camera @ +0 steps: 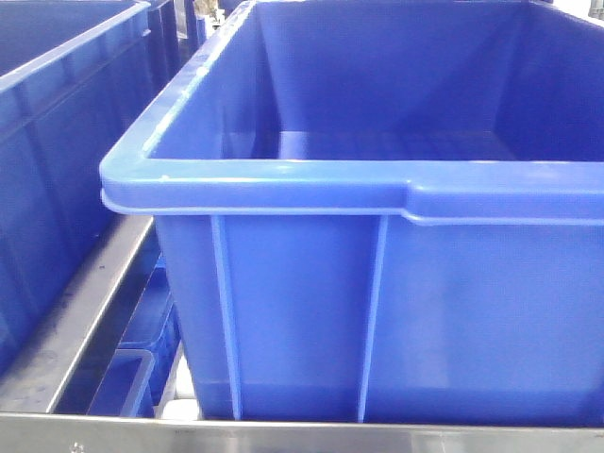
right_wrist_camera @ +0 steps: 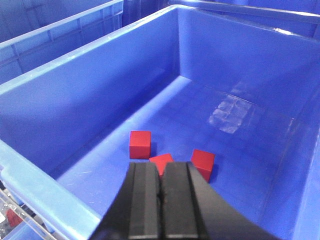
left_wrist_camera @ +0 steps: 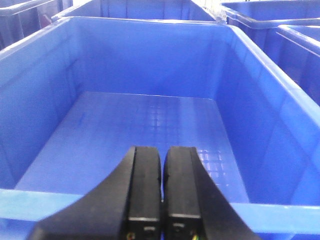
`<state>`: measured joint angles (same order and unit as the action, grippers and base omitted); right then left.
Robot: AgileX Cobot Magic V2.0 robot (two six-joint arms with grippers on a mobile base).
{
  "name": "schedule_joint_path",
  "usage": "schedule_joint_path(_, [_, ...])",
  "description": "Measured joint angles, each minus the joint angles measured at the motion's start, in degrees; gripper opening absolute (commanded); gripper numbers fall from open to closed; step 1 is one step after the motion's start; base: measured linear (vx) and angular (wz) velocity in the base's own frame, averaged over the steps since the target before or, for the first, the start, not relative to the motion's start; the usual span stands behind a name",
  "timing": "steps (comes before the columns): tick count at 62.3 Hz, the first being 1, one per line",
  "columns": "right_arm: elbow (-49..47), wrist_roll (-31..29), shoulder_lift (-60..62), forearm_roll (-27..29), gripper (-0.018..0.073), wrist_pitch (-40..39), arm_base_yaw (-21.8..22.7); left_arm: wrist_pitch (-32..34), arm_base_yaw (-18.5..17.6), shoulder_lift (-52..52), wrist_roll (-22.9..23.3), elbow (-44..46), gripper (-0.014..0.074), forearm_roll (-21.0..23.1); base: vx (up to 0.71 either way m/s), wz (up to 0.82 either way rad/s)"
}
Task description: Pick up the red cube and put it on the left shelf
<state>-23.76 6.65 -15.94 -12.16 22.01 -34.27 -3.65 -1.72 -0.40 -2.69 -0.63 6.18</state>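
In the front view a big blue bin (camera: 377, 283) fills most of the picture; its right side is cut off, only a little of its floor shows, and no arm or cube shows here. Left of the big blue bin stands another blue bin (camera: 57, 142), and a metal rail (camera: 75, 330) runs low between them. In the left wrist view the left gripper (left_wrist_camera: 161, 210) hangs over the near rim of a blue tub (left_wrist_camera: 45, 125), its two black fingers pressed together with nothing between them. In the right wrist view the right gripper (right_wrist_camera: 161, 205) is also closed tight and holds nothing, over a blue crate (right_wrist_camera: 75, 95). On the crate floor lie three red cubes: one red cube (right_wrist_camera: 140, 144) just left of the gripper tips, a middle cube (right_wrist_camera: 162, 162) partly hidden behind the tips, and a right cube (right_wrist_camera: 202, 163). No writing can be read
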Motion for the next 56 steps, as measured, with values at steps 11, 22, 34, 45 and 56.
schedule_joint_path(11, [0.0,0.0,0.0,0.0,0.0049,0.0,0.0,0.0,0.0,0.0,0.0,0.0,0.0102,0.0,0.0,0.0])
schedule_joint_path(22, [0.4,0.0,0.5,0.0,0.0049,-1.0,1.2,0.0,0.0,0.0,0.0,0.0,0.0102,0.0,0.0,0.0])
schedule_joint_path(34, [3.4,0.0,1.0,0.0,0.0049,-7.4,10.5,-0.1,0.0,0.0,0.0,0.0,0.0102,0.0,0.0,0.0])
schedule_joint_path(45, [7.9,0.0,5.4,0.4,0.0049,-14.9,22.9,-0.1,0.0,0.0,0.0,0.0,0.0102,0.0,0.0,0.0])
schedule_joint_path(56, [12.3,0.0,11.7,3.0,0.0049,-16.8,34.0,-0.1,0.0,0.0,0.0,0.0,0.0102,0.0,0.0,0.0])
